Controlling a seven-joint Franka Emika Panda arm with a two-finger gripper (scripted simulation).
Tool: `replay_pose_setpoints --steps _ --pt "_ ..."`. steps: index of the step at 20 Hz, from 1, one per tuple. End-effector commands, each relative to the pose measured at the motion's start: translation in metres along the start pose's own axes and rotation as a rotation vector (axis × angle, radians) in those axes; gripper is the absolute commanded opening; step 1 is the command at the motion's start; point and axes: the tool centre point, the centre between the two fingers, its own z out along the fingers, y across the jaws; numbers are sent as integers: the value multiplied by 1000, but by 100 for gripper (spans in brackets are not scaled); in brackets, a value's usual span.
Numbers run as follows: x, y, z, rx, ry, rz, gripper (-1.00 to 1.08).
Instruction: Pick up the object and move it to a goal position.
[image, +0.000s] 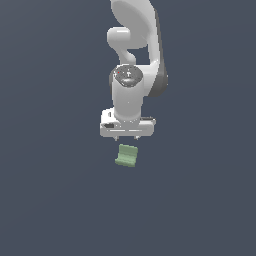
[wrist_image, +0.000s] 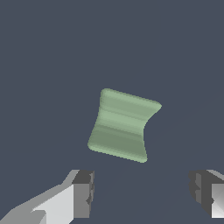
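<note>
Matt, ridged green object (wrist_image: 122, 125); smooth white hand (image: 127, 137).

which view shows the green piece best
The wrist view: the green piece fills the middle of the picture, its ridged top and pinched sides clear, with the open end effector apart from it. The exterior view shows it only small, just below the end effector.

Block (image: 126, 156): pale green, with alternating lighter and darker green bands running across its ridged top. Surface (image: 50, 200): uniform dark slate blue, unpatterned. Arm (image: 131, 95): glossy white shell with dark grey side panels and a dark round cap bearing a small red mark. Gripper (wrist_image: 141, 192): white body, light grey shading, dark grey fingertips (wrist_image: 83, 192).
</note>
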Motion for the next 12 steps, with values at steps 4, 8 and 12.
replay_pose_setpoints --steps 4,8,12 --pt "9 -4 4 -10 -24 -81 68" --pt "20 -8 8 -19 -51 -173 68" --pt "32 -13 14 -30 -88 -290 68"
